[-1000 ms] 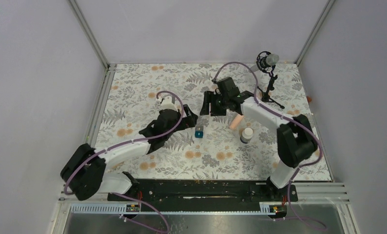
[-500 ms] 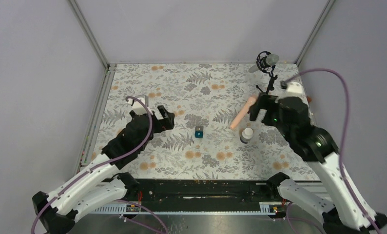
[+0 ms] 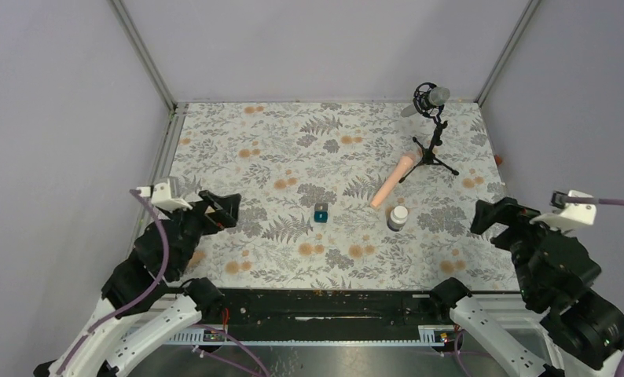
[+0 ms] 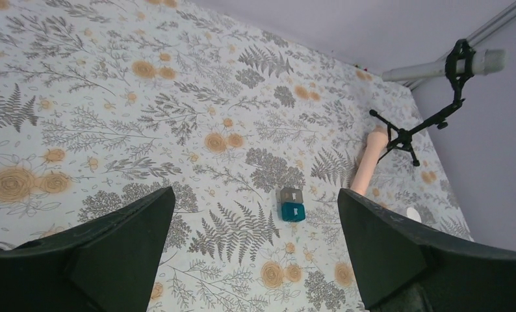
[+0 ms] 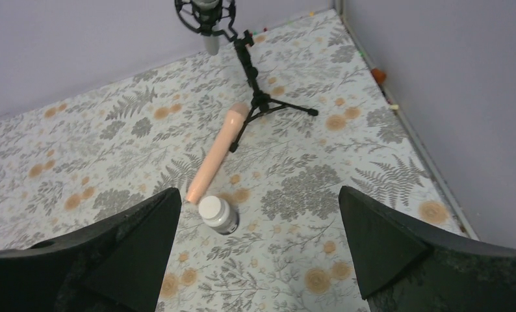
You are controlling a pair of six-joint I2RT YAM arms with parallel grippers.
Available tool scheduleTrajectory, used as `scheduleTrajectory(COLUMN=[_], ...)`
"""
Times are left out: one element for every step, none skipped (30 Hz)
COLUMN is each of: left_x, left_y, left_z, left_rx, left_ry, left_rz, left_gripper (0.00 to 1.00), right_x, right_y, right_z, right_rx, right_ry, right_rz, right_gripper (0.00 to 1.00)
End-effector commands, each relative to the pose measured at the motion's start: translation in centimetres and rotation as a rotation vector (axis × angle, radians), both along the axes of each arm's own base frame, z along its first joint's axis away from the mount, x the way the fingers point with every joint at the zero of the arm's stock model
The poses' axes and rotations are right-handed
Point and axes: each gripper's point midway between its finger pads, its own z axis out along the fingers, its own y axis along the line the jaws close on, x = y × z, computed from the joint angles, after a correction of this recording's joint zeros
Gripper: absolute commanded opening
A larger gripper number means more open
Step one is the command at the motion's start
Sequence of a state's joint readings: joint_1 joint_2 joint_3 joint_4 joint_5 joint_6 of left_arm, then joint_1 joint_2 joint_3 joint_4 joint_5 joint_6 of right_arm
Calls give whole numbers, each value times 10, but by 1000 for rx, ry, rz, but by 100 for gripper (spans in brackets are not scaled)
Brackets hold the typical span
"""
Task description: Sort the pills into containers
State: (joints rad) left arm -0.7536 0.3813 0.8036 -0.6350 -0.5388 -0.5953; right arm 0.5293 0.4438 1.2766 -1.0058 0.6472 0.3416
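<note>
Three pale walls (image 3: 317, 47) enclose a fern-and-flower tabletop (image 3: 238, 133) — white bottle (image 3: 398, 216) upright.

Bottle (image 4: 413, 213): left wrist view shows only a sliver of the white cap. The rest is behind the left fingers (image 4: 385, 253).
Bottle label, right wrist view: dark, print too small to read.
Box (image 4: 291, 204), left of bottle: face details too small to make out.
Orange speck (image 5: 379, 75), beyond and right of bottle: too small to identify.
Mic (image 5: 205, 8), beyond bottle: top cut by the frame edge.
Left fingers and right fingers (image 5: 112, 253): bases cut by the lower edge.
</note>
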Motion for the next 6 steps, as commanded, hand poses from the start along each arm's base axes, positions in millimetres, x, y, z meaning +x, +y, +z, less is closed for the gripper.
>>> scheduleTrajectory(left_x=[-16, -18, -20, -21, -22, -24], left_y=[25, 28, 30, 32, 33, 34], left_z=[13, 14, 14, 15, 15, 15], left_rx=[-3, -8, -10, -9, -8, -7], left_ry=[-20, -24, -27, -27, -26, -26], left_rz=[45, 51, 50, 52, 54, 54], left_gripper=[99, 99, 99, 99, 99, 99], right_x=[-20, -22, -24, -26, -27, -28], right_y=[-39, -45, -48, -50, -51, -52], right_z=[15, 17, 20, 23, 26, 28], right_rx=[-72, -84, -98, -106, -109, -107], right_ry=[-59, -66, -69, -74, -81, -87], right_rz=[-136, -157, -165, -169, -172, -171], right_gripper=[100, 99, 99, 99, 99, 100])
